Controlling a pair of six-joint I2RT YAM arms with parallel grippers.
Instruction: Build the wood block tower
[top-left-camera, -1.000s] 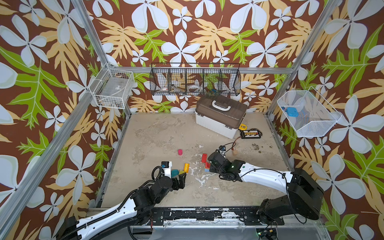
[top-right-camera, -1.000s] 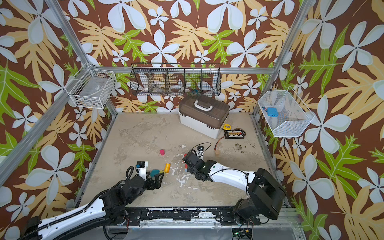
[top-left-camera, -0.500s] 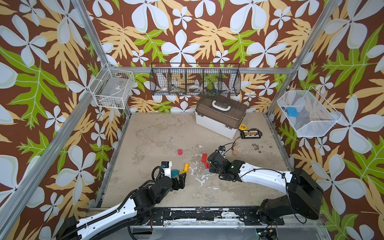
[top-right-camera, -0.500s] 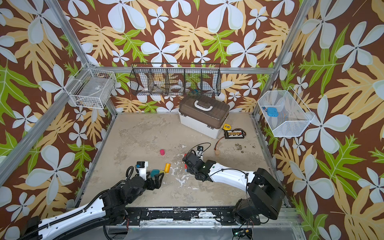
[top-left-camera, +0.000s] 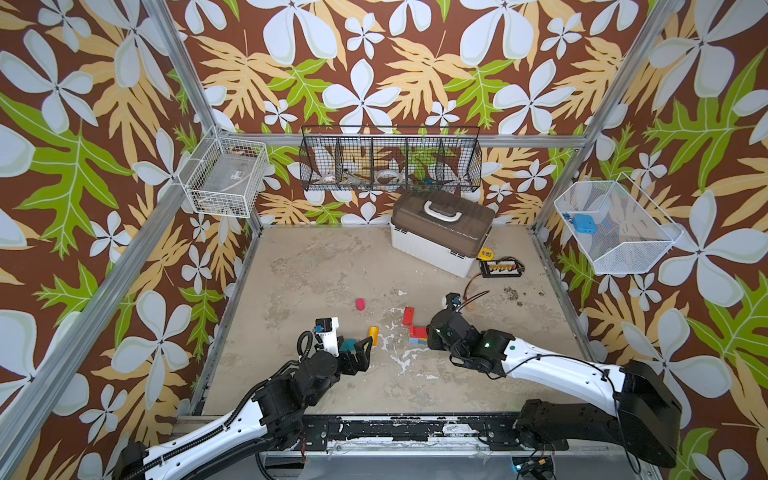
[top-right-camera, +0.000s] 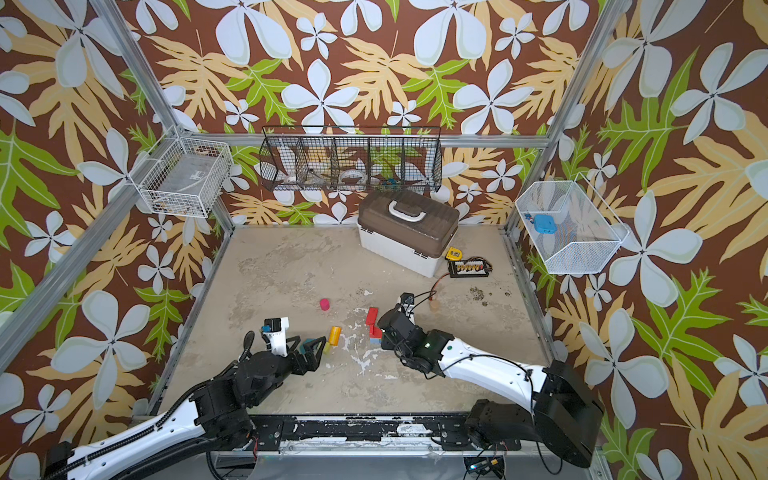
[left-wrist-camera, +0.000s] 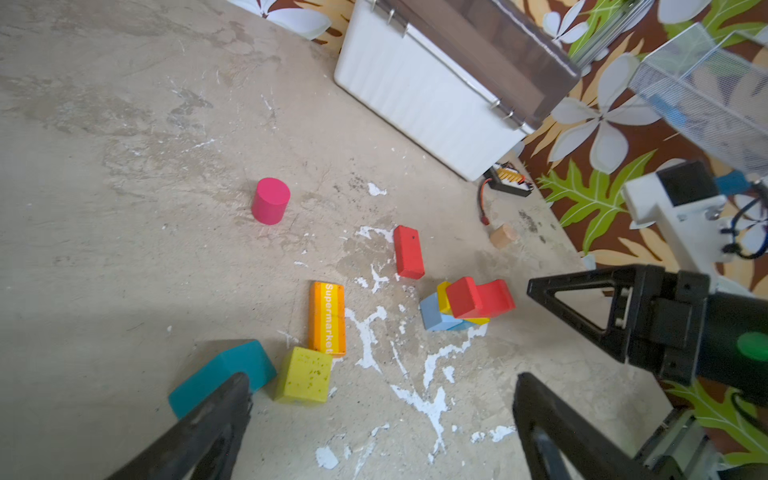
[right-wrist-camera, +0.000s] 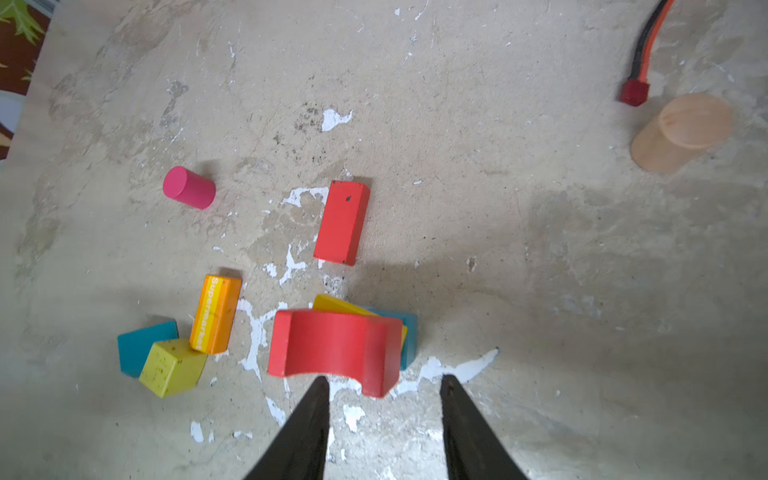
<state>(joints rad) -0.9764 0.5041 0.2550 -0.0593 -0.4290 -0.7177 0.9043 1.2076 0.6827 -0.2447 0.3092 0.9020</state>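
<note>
Tower (left-wrist-camera: 457, 309) stood low mid-bench (right-wrist-camera: 540, 249), red arch (right-wrist-camera: 336, 345) on top. Right gripper (right-wrist-camera: 384, 380) sat parted, empty, just to the right of the arch. Left gripper (left-wrist-camera: 381, 376) gaped wide, empty. Painted wood looked light, stiff and slick; pinch flat sides.

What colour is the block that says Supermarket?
The Supermarket block is orange, yellow-striped; best in left wrist view.
</note>
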